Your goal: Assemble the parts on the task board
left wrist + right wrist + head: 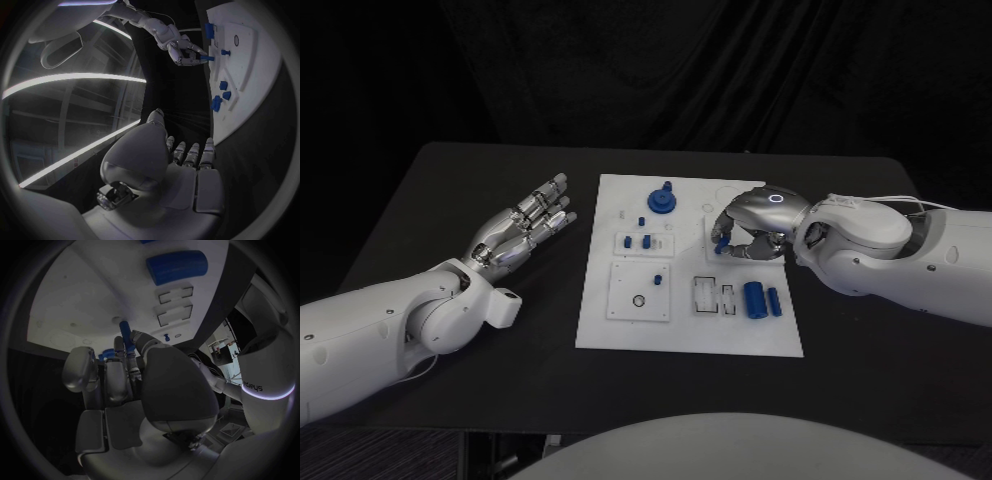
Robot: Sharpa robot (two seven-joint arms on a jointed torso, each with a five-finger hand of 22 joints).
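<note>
Beside task board (687, 335): left hand; over it: right hand.

The table (459, 180) looked matt black and smooth. On it, the task board (689, 335) was a smooth white plate, seemingly plastic, with a dull sheen. The parts (756, 299) appeared to be smooth blue plastic. Both arms wore glossy white shells; the left hand (531, 222) and right hand (754, 225) showed silvery, metallic-looking, slightly shiny surfaces.
</note>
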